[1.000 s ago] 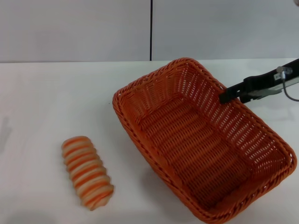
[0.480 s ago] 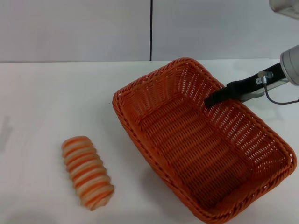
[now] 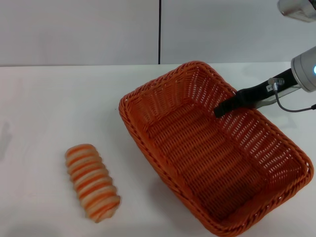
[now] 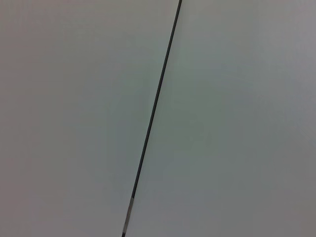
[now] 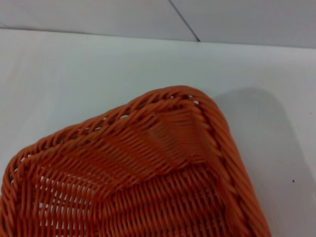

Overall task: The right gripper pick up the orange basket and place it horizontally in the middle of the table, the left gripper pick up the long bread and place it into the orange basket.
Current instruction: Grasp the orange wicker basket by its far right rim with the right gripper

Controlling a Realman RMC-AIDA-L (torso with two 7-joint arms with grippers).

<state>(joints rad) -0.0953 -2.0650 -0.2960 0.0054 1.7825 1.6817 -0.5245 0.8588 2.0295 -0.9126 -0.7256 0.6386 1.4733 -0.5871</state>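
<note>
— Where is the basket, and which way does it run?

— The orange basket (image 3: 216, 154) sits on the table (image 3: 44, 103), right of centre. Its long axis runs on a diagonal, from the far-left corner down to the near-right corner, so it lies skewed to the table's edges. One short end faces far and left, the other near and right. In my right wrist view I look down on one rounded corner of its braided rim, with bare table beyond it.

— And your claw?

— My right gripper (image 3: 220, 109) reaches in from the right, over the far-right long rim, its black tip above the inside of that sloping wall. Its fingers are spread; I cannot tell whether the tip touches the weave.

— The bread?

— The long bread (image 3: 92, 181) lies on the table at the near left, well apart from the basket. Its long axis also slants, far-left to near-right, roughly parallel to the basket's.

— Your other arm?

— My left gripper is out of sight; its wrist camera sees only a pale wall (image 4: 237, 118) with a thin dark seam (image 4: 153, 113).
</note>
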